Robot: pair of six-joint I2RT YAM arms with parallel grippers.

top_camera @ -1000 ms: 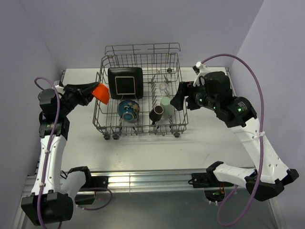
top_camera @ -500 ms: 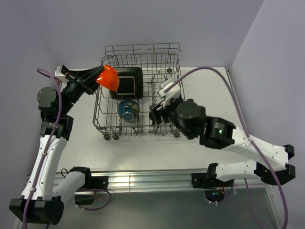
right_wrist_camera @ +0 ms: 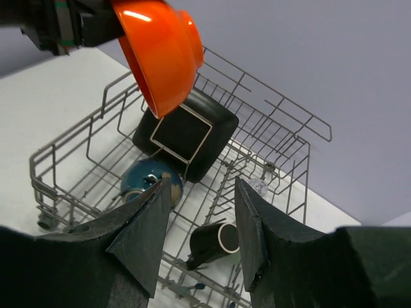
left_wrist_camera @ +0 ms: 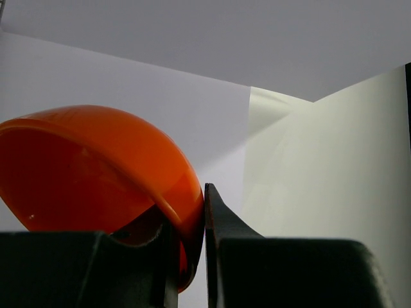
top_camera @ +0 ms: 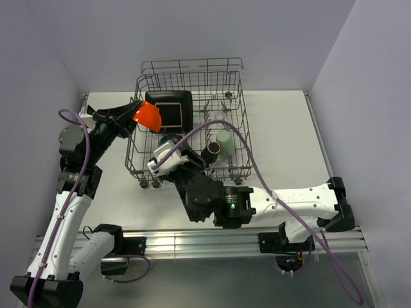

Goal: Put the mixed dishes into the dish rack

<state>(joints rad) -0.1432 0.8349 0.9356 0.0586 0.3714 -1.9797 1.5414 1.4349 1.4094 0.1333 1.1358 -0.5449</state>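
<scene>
One dish is in the air. My left gripper (left_wrist_camera: 189, 215) pinches the rim of a small orange bowl (top_camera: 149, 115) between its two fingers. It holds the bowl tilted above the left rear part of a large grey wire dish rack (top_camera: 242, 109), which sits on a white table (top_camera: 282, 128).

Just beside the bowl, a black square plate with a thin pale square outline leans on edge inside the rack.

My right gripper (right_wrist_camera: 201, 186) hovers at the rack's front, jaws spread, with nothing between them.

I also see these in the rack:
- a blue round bowl (right_wrist_camera: 144, 181)
- a dark brown mug (top_camera: 210, 151) on its side
- a pale green cup (top_camera: 224, 139)
</scene>
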